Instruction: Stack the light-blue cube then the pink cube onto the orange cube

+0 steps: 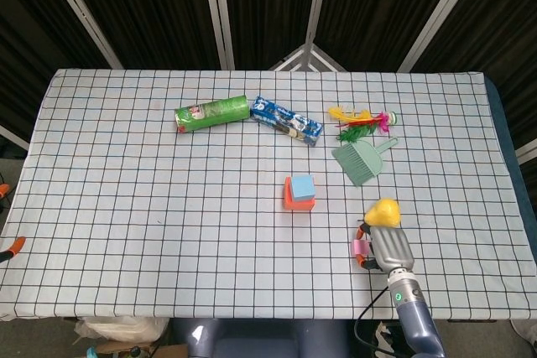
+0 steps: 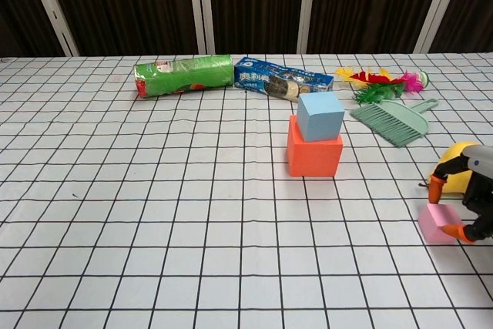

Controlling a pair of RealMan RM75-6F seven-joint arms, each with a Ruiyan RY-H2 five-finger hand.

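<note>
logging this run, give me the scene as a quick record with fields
stack: light-blue cube on orange cube
pink cube: on the table, near right edge
right hand: at the pink cube, fingertips either side; grip unclear
left hand: not in view
beside the hand: yellow object
far side: green roll, blue packet, feathers, green brush

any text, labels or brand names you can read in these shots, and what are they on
None can be read.
Green roll: printed label near its left end, too small and blurred.
Blue packet: white print on the wrapper, blurred, no legible word.
Light-blue cube, orange cube, pink cube: no markings visible.
</note>
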